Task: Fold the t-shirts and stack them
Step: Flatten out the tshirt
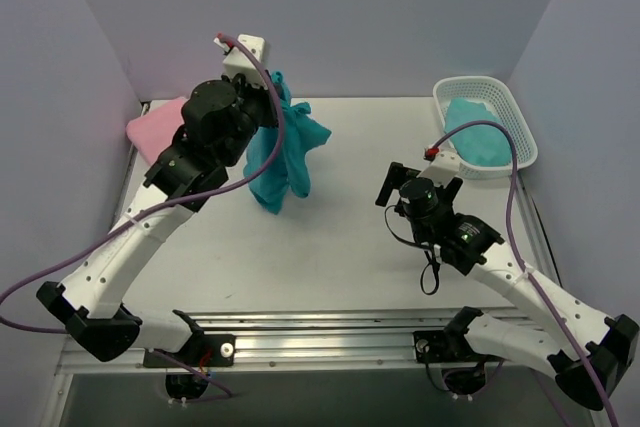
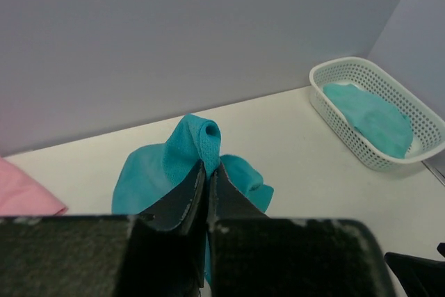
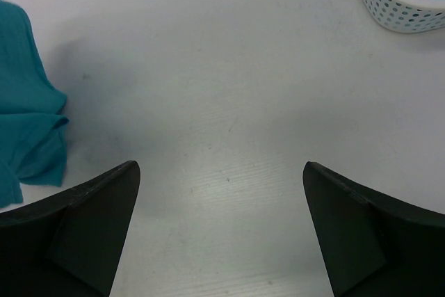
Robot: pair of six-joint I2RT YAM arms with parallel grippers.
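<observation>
Left wrist view: the left tool [image 2: 207, 172] fills the bottom of the picture, and its fingers [image 2: 182, 198] blot out the lower folds of the teal t-shirt [image 2: 191, 147]. The pink t-shirt [image 2: 24, 191] runs off the left edge. The basket [image 2: 344, 126] is clipped at the right.

From above, the left arm [image 1: 215, 132] covers that tool only partly and masks part of the pink t-shirt.

Right wrist view: the teal t-shirt is cut by the left edge, the basket is just a corner, and the right tool [image 3: 219, 168] is cropped at the bottom.

The pale green cloth [image 1: 480, 137] in the basket is bunched up. I can't tell what it is.
</observation>
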